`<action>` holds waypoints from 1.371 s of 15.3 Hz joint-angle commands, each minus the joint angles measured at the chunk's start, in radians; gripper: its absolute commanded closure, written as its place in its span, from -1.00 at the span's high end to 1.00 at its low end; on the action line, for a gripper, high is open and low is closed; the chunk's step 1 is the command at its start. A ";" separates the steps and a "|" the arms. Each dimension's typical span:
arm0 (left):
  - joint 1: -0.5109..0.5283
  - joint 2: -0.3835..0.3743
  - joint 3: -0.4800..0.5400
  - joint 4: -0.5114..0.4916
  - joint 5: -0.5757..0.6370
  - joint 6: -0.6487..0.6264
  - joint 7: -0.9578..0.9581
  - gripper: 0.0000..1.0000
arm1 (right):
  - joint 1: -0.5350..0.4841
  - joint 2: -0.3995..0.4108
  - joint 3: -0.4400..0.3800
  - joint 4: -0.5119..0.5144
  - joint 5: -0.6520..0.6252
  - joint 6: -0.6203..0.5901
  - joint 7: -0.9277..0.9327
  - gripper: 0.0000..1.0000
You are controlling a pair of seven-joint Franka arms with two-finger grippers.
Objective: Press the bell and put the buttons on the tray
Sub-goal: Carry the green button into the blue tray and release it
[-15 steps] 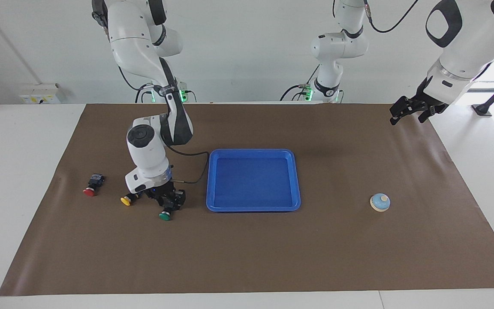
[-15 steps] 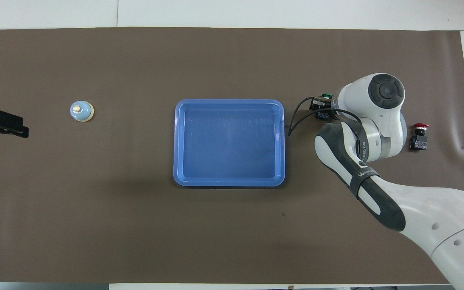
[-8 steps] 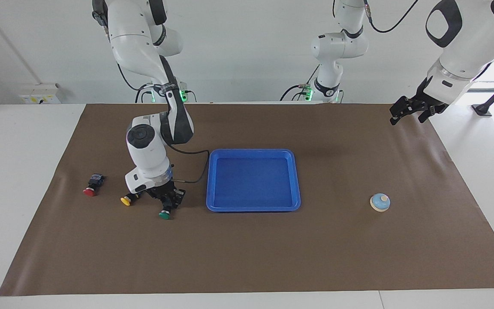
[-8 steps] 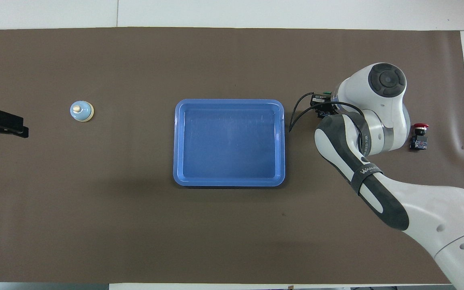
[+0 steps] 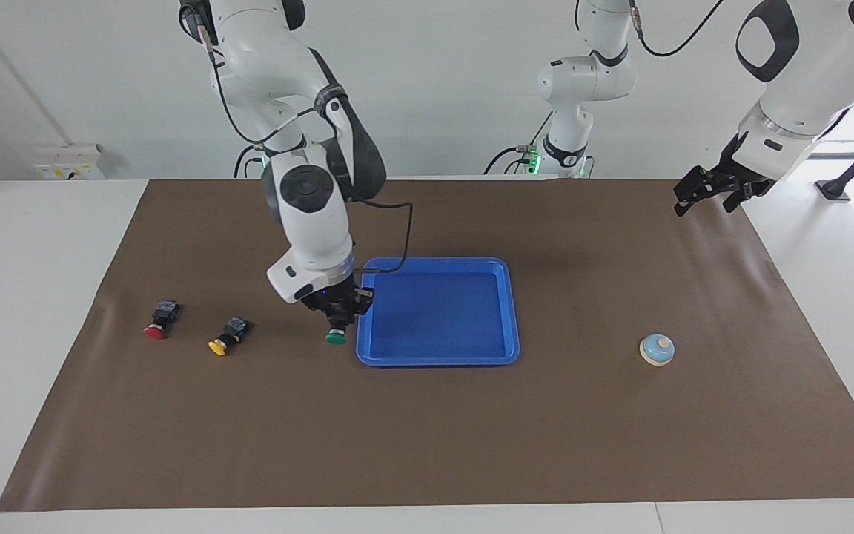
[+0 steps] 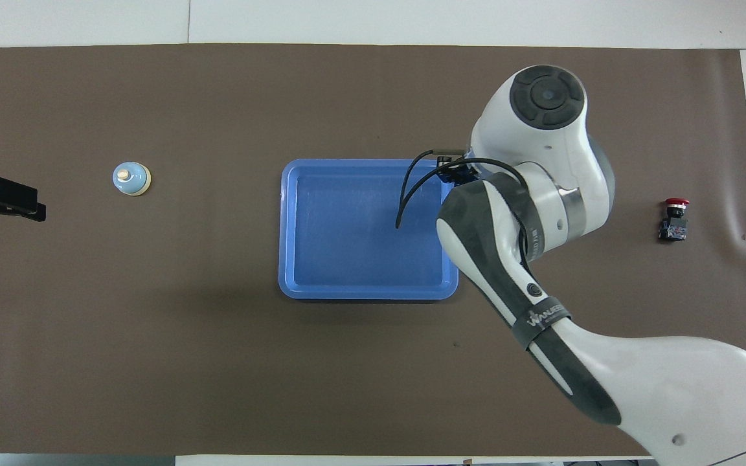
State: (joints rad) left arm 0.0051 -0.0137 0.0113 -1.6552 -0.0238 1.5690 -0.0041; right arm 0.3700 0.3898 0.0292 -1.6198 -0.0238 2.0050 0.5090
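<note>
change: right arm has lifted off the desk (image 5: pixel 471 445) and swung toward the tray; green button went up with it, yellow button now uncovered on the mat; left arm, bell, red button unmoved.
brown mat (image 5: pixel 427 430): covers most of the desk, all items but the held green button lie on it.
tray (image 5: pixel 438 360): bright blue shallow rectangle, rounded corners, raised rim, mid-mat, nothing in it. Looks like light stiff plastic, could slide if bumped.
right gripper (image 5: pixel 336 320): up in the air over the tray's edge at the right arm's end, clamped on the green button's black body, cap pointing down.
left gripper (image 5: pixel 709 194): waits raised over the mat's short side at the left arm's end, fingers spread wide, holds nothing.
bell (image 5: pixel 657 349): small light-blue dome, cream base rim and knob, toward the left arm's end, well apart from the tray. Press the knob straight down, no grasp needed.
green button (image 5: pixel 335 337): round green mushroom cap, black body. Likely light, rigid, smooth cap; take it by the squarish body.
yellow button (image 5: pixel 227 337): on its side, between red button and tray.
red button (image 5: pixel 160 320): on its side, the button farthest from the right arm's end.
progress: judged none placed yet, first one on its way.
</note>
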 commanded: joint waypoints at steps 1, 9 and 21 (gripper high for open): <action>-0.004 0.000 0.004 0.014 0.008 -0.017 -0.004 1.00 | 0.049 0.000 -0.002 -0.018 0.004 -0.003 0.013 -1.00; -0.004 0.000 0.004 0.014 0.010 -0.017 -0.004 1.00 | 0.118 -0.002 0.003 -0.221 0.045 0.193 0.045 -1.00; -0.004 0.000 0.004 0.014 0.010 -0.017 -0.004 1.00 | 0.124 -0.003 0.001 -0.215 0.045 0.196 0.172 1.00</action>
State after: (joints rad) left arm 0.0051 -0.0137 0.0114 -1.6552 -0.0238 1.5690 -0.0041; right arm 0.5049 0.4048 0.0300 -1.8465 0.0063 2.2162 0.6504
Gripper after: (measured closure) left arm 0.000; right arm 0.251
